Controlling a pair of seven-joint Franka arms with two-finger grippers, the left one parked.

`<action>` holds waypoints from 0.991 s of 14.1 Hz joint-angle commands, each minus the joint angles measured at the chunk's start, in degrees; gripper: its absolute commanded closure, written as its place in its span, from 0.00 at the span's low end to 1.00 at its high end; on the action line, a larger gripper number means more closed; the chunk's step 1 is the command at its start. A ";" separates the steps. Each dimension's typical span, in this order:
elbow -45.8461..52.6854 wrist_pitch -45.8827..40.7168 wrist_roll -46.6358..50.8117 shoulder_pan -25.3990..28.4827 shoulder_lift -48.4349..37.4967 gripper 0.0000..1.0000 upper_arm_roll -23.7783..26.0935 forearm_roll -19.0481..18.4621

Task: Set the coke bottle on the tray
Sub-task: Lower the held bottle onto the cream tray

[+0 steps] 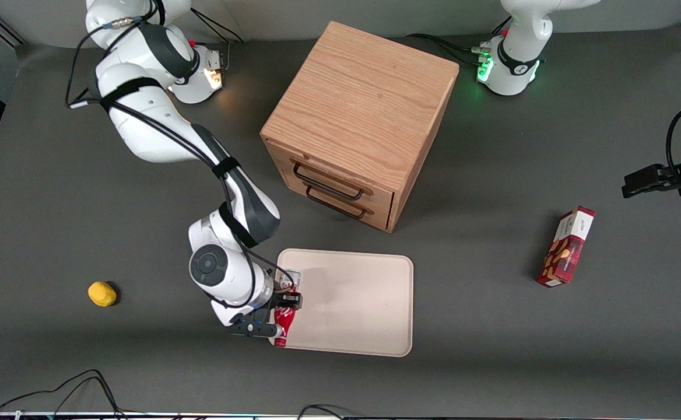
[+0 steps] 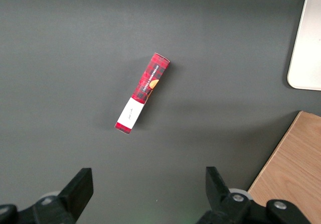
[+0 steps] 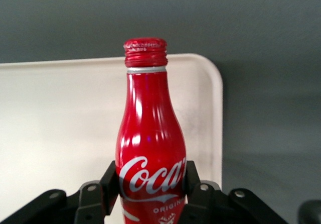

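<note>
The right arm's black two-finger hand [image 1: 285,304] is clamped on the slim red coke bottle with white script logo [image 1: 284,322], its fingers [image 3: 111,176] pressing the body at the logo from either side, a hold low on the wide part that likely keeps the bottle from swinging while it is carried. The bottle lies roughly level in the grip, its narrow neck pointing toward the worktop edge nearest the front camera, and it sits over the end of the large flat beige tray with rounded corners [image 1: 364,303] that faces the working arm's end of the worktop. The bottle hangs clear above the tray and does not touch it. The right wrist view shows what the front view hides: the fingers' contact with the bottle and the tray's low rim under the neck. The front view alone gives the wider layout: an oak two-drawer cabinet [image 1: 359,125] stands farther from the camera than the tray, a small yellow lump [image 1: 102,293] rests toward the working arm's end, and a red rectangular snack box [image 1: 567,247] lies toward the parked arm's end.
</note>
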 commanded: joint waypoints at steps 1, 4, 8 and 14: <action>3.33 0.85 1.22 0.89 2.42 0.84 0.07 1.22; 3.16 1.38 2.44 0.89 2.68 0.48 -0.02 1.22; 0.09 5.67 2.71 0.89 2.86 0.00 -0.37 0.70; -1.15 6.04 2.71 0.45 0.85 0.00 -0.90 0.52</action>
